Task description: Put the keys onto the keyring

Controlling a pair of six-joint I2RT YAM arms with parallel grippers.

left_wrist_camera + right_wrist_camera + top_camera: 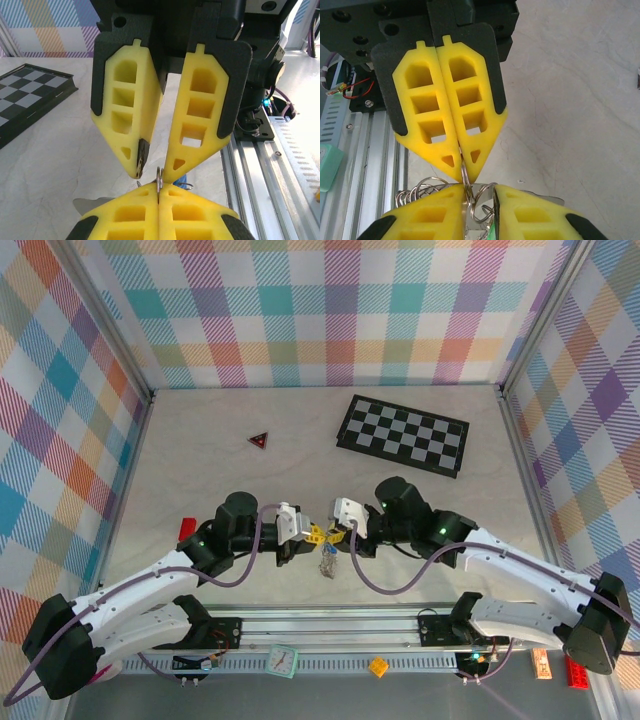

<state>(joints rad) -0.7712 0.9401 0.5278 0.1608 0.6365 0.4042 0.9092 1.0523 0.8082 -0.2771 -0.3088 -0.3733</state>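
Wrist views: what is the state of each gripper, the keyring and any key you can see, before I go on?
left gripper: shut, pinching one ring of the keyring.
right gripper: jaws parted, tips either side of that ring.
keyring: held by one ring, other links bunched loose beside the fingers.
green key: head between the right gripper's fingers; threaded or not, cannot tell.

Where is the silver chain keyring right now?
In the top view, the silvery metal chain keyring hangs at front centre, one ring pinched in the left gripper, with the right gripper close on its other side.
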